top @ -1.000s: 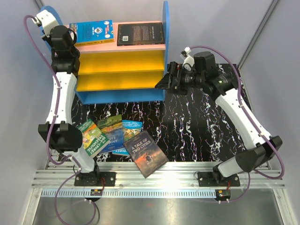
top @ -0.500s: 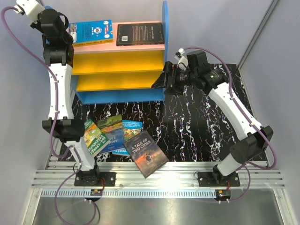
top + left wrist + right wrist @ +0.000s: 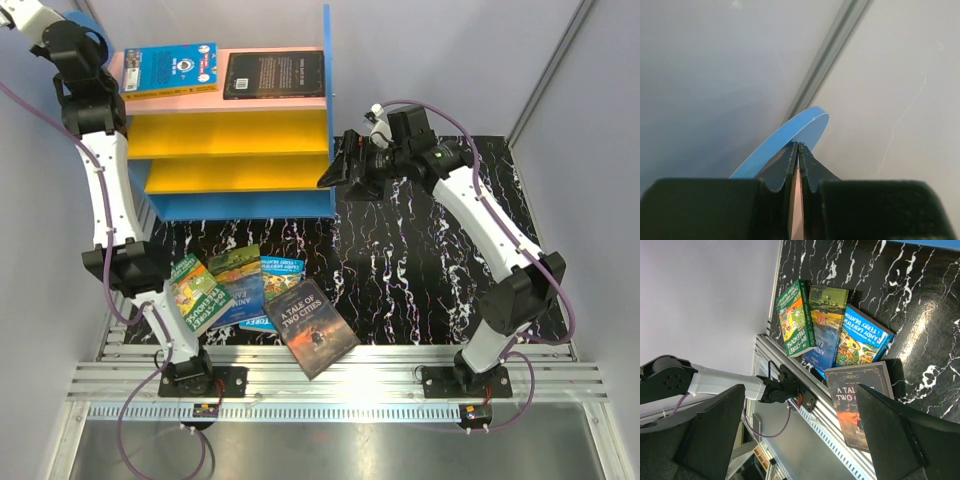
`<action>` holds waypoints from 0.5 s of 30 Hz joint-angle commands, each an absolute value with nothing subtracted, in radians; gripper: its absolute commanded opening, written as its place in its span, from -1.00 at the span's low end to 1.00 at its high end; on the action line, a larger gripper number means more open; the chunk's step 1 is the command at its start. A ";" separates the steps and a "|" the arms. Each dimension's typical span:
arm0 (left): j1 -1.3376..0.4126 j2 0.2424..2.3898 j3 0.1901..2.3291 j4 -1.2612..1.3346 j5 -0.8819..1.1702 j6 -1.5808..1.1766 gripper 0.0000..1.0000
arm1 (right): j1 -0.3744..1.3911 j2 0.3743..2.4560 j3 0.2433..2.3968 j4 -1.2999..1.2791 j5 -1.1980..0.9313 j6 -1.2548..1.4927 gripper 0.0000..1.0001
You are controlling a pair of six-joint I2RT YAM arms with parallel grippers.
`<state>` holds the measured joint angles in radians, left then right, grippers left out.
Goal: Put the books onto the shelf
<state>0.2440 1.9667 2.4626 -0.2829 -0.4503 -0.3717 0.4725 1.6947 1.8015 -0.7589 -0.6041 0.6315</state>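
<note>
– Fingers (image 3: 782, 172) of the left gripper (image 3: 797, 146), left wrist view: pressed together at the tips, centre of frame; nothing seen between them; concur?
– Concur; just behind the tips the shelf (image 3: 800, 127) shows only as part of its pink board and its round-topped blue panel, slanting from lower left toward centre; touching or not, cannot tell; grey wall elsewhere.
– Right wrist view; right gripper (image 3: 800, 390)?
– Jaws wide apart, one finger (image 3: 710, 435) lower left, the other lower right; nothing held. Between them, centre to upper centre, four books (image 3: 840, 340) fanned on the black marbled mat (image 3: 920, 300); green book (image 3: 795, 317), landscape-cover book (image 3: 825, 325), blue book (image 3: 862, 342), edges overlapping; dark book (image 3: 860, 400) titled "A Tale of Two Cities" lowest, partly over the aluminium rail (image 3: 825, 437).
– Top view; where is everything?
– Shelf in upper left to centre; pink top board (image 3: 270, 103) carries two more lying flat, blue paperback (image 3: 170, 68) at left, dark paperback (image 3: 275, 75) at right, slightly apart. Right gripper just beside the lower end of the shelf's right blue panel, right of centre; contact not resolvable. Left arm (image 3: 100, 190) reaches up the left edge to the upper left corner; its fingers are hidden behind the wrist there. Same four books lower left of centre on the mat, well apart from the shelf.
</note>
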 commanded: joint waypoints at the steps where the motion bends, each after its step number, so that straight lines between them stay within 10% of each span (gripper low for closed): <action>1: 0.426 2.006 2.503 -0.206 -0.643 -0.319 -0.78 | 0.477 1.700 1.856 -0.778 -0.623 0.604 1.00; 5: 0.430 1.976 2.440 -0.180 -0.631 -0.337 -0.29 | 0.477 1.680 1.856 -0.802 -0.589 0.574 0.99; 9: 0.426 1.919 2.355 -0.181 -0.574 -0.371 0.94 | 0.477 1.667 1.838 -0.808 -0.555 0.555 1.00; 15: 0.327 1.841 2.342 -0.206 -0.463 -0.399 0.97 | 0.477 1.690 1.812 -0.698 -0.568 0.597 0.99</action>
